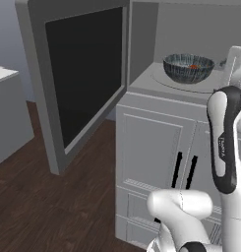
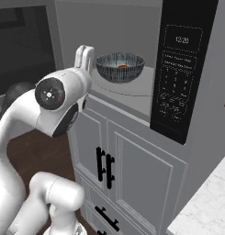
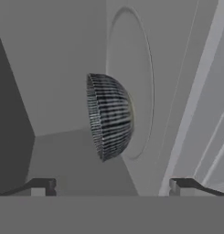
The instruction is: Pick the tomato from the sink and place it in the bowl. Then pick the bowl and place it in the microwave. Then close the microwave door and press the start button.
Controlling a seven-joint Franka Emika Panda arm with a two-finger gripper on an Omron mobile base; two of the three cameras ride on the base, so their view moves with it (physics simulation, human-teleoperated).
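White robot arm segments are filling the foreground, with the tool (image 3: 111,187) spread wide and carrying nothing, facing the microwave (image 2: 146,98) cavity. Inside, the bowl (image 2: 120,67) is sitting on the turntable (image 2: 132,87), holding the tomato (image 2: 122,66). The microwave door (image 1: 77,74) is hanging wide open to the left; it looks stiff and flat, best pushed near its free outer edge. Open floor is lying beside it.

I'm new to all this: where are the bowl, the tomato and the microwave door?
bowl (image 1: 188,69): left base view, streaked outer wall.
tomato (image 2: 122,66): right base view, red top inside the bowl.
microwave door (image 1: 85,74): left base view, dark glass window.
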